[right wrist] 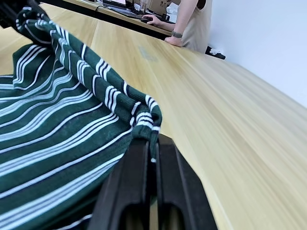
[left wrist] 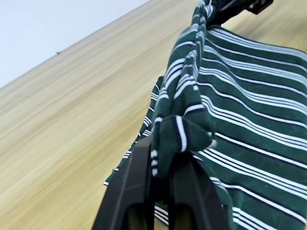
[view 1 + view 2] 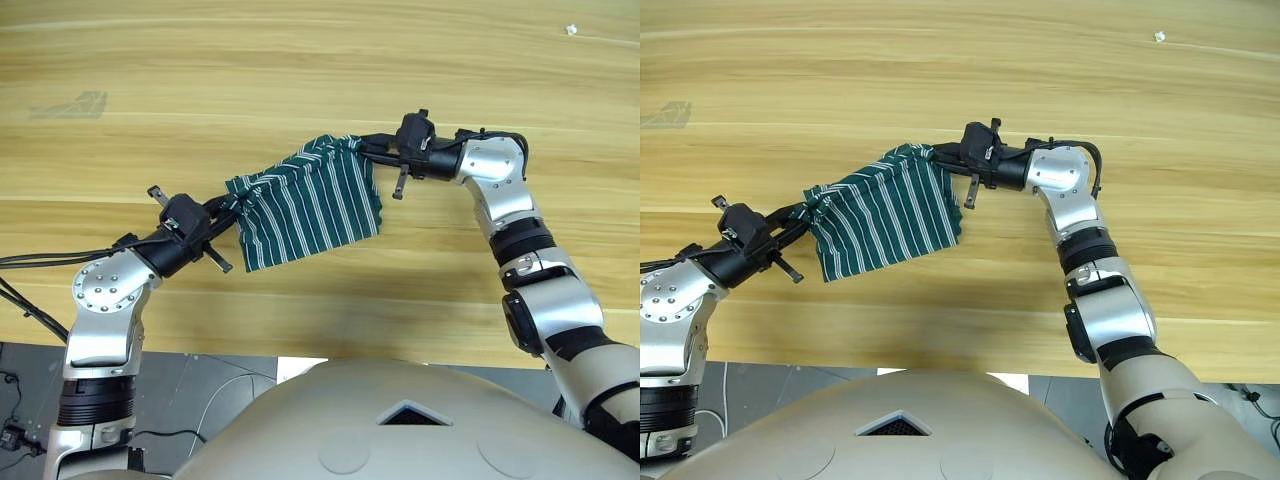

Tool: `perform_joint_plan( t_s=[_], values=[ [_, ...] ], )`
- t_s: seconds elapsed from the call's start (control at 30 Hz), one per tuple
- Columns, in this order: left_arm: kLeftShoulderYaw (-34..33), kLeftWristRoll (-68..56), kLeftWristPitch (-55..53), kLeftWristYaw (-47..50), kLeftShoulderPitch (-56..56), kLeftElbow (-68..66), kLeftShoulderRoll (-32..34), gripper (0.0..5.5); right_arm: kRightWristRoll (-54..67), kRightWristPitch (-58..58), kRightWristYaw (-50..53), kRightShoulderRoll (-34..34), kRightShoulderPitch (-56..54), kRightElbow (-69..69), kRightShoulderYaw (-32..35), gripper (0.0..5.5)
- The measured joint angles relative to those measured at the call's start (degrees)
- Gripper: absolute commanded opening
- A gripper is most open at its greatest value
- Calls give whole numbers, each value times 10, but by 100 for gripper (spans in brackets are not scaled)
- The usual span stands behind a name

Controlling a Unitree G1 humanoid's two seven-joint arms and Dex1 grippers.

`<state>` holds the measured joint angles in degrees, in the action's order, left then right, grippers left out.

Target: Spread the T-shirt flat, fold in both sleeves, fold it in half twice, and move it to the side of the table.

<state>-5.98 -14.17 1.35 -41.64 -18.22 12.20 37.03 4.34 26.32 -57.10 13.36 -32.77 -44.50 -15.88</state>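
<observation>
Both arms are raised over the table [image 3: 300, 60] with the T-shirt [image 3: 310, 205] slung between them. The left arm comes in from the near left corner, its elbow bent and its forearm angled inward toward the middle. The left gripper [image 3: 228, 203] has its fingers [image 2: 129, 187] pinched narrow on a bunched corner of the green, white-striped fabric. The right arm rises from the near right side, bends sharply at the elbow and turns back toward the left. The right gripper [image 3: 362, 148] sits farther from the near edge than the left one. Its fingers [image 1: 132, 187] are closed tight on the rolled hem at the other corner.

The T-shirt hangs over the middle of the table, closer to the near edge than the far one. Its held edge is its long axis and runs diagonally, from the left gripper up and away to the right gripper. The stripes run off that edge toward the free lower edge, which droops toward the near edge. Whether that lower edge touches the wood cannot be told.

A small white scrap [image 3: 571, 30] lies near the far edge toward the right corner, and a faint grey mark [image 3: 75, 104] shows toward the left edge. Both are well apart from the T-shirt.
</observation>
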Motion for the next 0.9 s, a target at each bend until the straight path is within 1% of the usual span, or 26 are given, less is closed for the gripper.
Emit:
perform_joint_plan(
  t_s=[0.07, 0.1, 0.13, 0.17, 0.2, 0.3, 0.33, 0.53, 0.63, 0.7, 0.8, 0.9],
  values=[
    [0, 2, -5, 6, 13, -14, -5, 17, -7, 7, 3, -4, -5, -13, 0, 0],
    [0, 4, -8, 11, 17, -22, -9, 51, -9, 9, 4, -5, -6, -18, 0, 0],
    [0, 5, -12, 17, 23, -32, -15, 73, -12, 11, 4, -5, -7, -22, 1, 0],
    [0, 5, -13, 24, 28, -39, -19, 83, -12, 12, 6, -7, -8, -26, 3, 34],
    [-1, 7, -13, 25, 28, -41, -19, 107, -12, 12, 8, -7, -8, -27, 7, 55],
    [-1, 18, -11, 43, 35, -52, -27, 150, -13, 12, 24, -7, -8, -34, 16, 102],
    [-1, 23, -10, 51, 39, -56, -35, 175, -21, 13, 39, -7, -8, -38, 21, 110],
    [-4, 33, -11, 98, 58, -74, -64, 279, -84, 48, 171, -14, -18, -69, 25, 110],
    [-2, 35, -11, 104, 59, -74, -71, 325, -110, 56, 212, -14, -24, -87, 23, 110],
    [3, 40, -11, 109, 59, -75, -79, 362, -117, 62, 217, -17, -25, -89, 21, 110],
    [1, 50, -10, 129, 62, -75, -90, 362, -112, 75, 182, -30, -17, -64, 9, 110],
    [-31, 47, -18, 187, 96, -77, -117, 362, -114, 91, 145, -49, -2, -14, -23, 110]
  ],
)
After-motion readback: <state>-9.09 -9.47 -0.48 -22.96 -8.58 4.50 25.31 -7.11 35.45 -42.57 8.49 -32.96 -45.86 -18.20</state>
